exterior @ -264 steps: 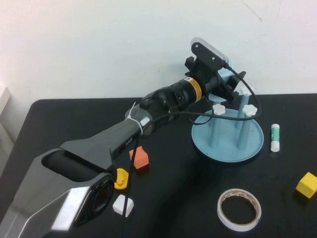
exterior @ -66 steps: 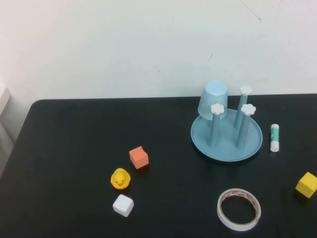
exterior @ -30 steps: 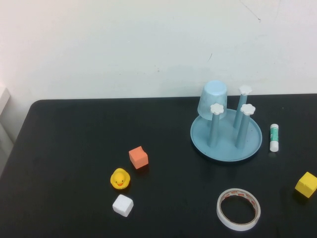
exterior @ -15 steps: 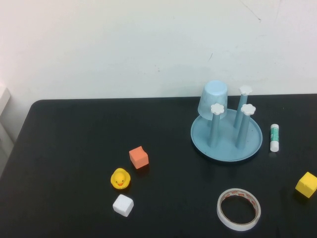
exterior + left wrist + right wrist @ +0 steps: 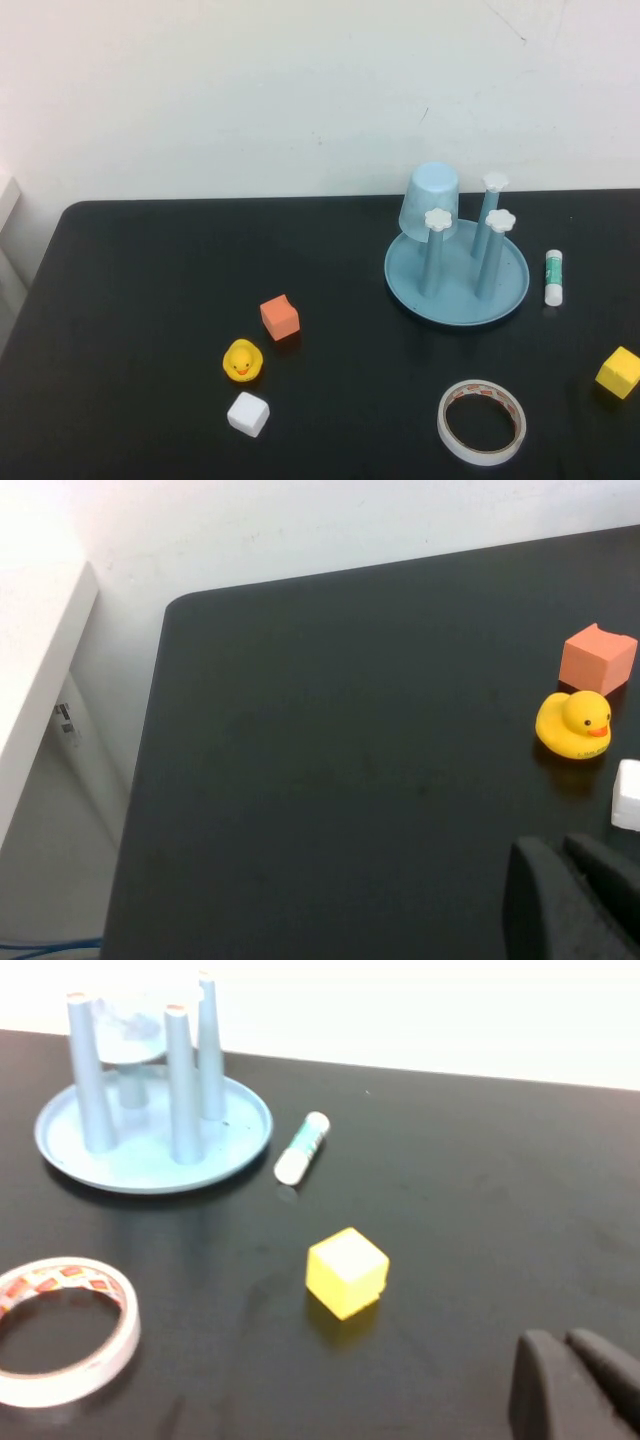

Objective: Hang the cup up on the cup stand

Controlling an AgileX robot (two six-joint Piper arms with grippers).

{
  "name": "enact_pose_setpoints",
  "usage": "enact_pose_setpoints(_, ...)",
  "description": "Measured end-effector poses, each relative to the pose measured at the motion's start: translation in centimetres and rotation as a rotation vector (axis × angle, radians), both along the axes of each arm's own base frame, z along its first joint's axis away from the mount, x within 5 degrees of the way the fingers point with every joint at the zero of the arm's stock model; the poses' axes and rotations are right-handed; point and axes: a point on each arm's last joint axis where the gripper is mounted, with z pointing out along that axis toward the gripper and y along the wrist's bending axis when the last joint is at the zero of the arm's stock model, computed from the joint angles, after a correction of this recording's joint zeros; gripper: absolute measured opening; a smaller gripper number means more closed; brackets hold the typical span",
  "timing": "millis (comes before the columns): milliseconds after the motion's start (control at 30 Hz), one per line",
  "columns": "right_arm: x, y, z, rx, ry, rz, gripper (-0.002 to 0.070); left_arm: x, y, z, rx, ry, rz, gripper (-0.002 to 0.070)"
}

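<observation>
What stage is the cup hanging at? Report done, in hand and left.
Done: the cup sits upside down over a back post of the cup stand. In hand: nothing; the left gripper is shut and empty near the duck, the right gripper shut and empty near the yellow block, both absent from the high view. Left: nothing visible.

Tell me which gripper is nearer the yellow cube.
Right. The right gripper, shut, is held well above the table, short of the yellow cube; the left gripper, shut, is across the table by the rubber duck.
</observation>
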Motion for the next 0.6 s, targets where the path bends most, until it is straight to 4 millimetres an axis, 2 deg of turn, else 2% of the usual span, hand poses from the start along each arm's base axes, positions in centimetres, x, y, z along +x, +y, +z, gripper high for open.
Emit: enact_pose_setpoints(600, -0.04, -0.15, -0.02, 0.022, 0.009, -0.025, -0.0001, 0.0, 0.0, 0.0, 0.0, 0.0, 0.0, -0.0001)
